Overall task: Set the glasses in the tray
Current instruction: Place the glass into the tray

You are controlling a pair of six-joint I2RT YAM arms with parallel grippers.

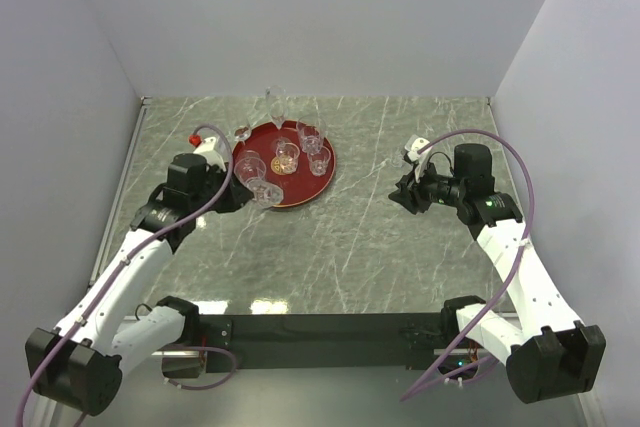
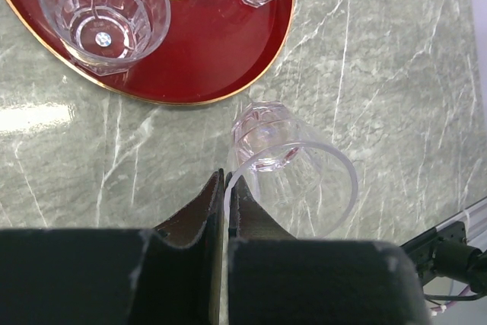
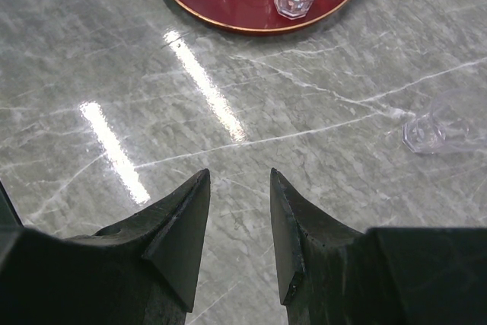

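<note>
At the near-left rim of the tray (image 1: 305,184), left gripper (image 2: 227,182) is pinched tight on the wall of a tilted tumbler (image 2: 289,165), which sits just outside the gold edge. Other glasses (image 1: 286,154) stand inside the tray. Right gripper (image 3: 237,176) is half-spread, holding nothing, well apart over the right side of the tabletop (image 1: 350,247), bare stone beneath it. One loose glass (image 3: 441,123) sits off the tray.

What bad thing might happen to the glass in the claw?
The left claw pinches only the thin rim of the glass, so it could slip out. It hangs at the edge of the tray; dropped now, it might hit the rim and tip. Moving in, it might bump the tumbler.
</note>
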